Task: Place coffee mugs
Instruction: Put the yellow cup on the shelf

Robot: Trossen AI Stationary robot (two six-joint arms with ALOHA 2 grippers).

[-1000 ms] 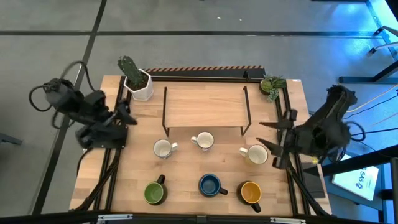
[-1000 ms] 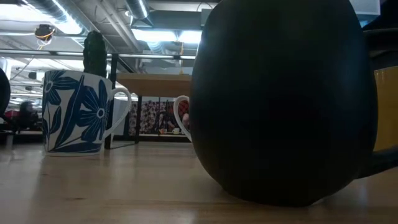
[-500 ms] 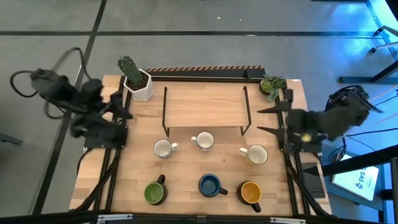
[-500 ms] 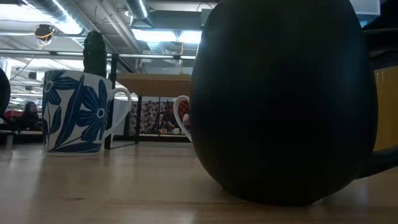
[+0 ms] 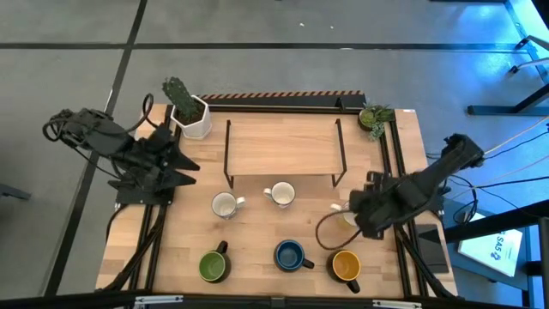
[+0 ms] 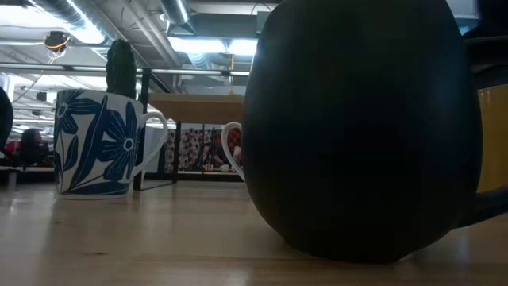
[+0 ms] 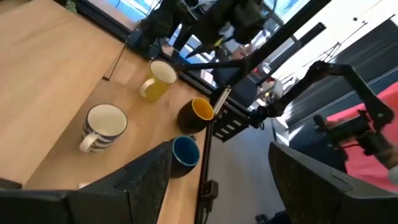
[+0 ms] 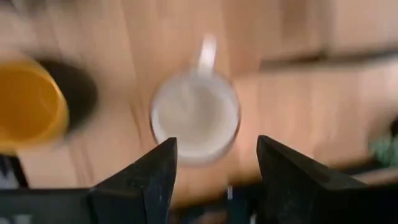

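Observation:
Six coffee mugs stand on the wooden table. Two white ones (image 5: 225,205) (image 5: 280,195) and a cream one (image 5: 345,215) form the middle row. Dark ones with green (image 5: 214,265), blue (image 5: 290,256) and orange (image 5: 346,266) insides stand near the front edge. My right gripper (image 8: 214,180) points down, open, above the cream mug (image 8: 196,118), clear of it. My left gripper (image 5: 190,159) is open over the table's left side, pointing right, with nothing between its fingers (image 7: 143,186).
A low wooden shelf on black wire legs (image 5: 283,146) stands at the back middle. A white pot with a cactus (image 5: 190,112) is at the back left, and a small leafy plant (image 5: 375,116) at the back right. A black frame rail (image 5: 399,172) runs along each side.
My right gripper has tipped from pointing level toward the table's left to pointing down. It has come down and inward from the right edge to stand over the cream mug. My left gripper has swung about at the left side and now points right. No mug has moved.

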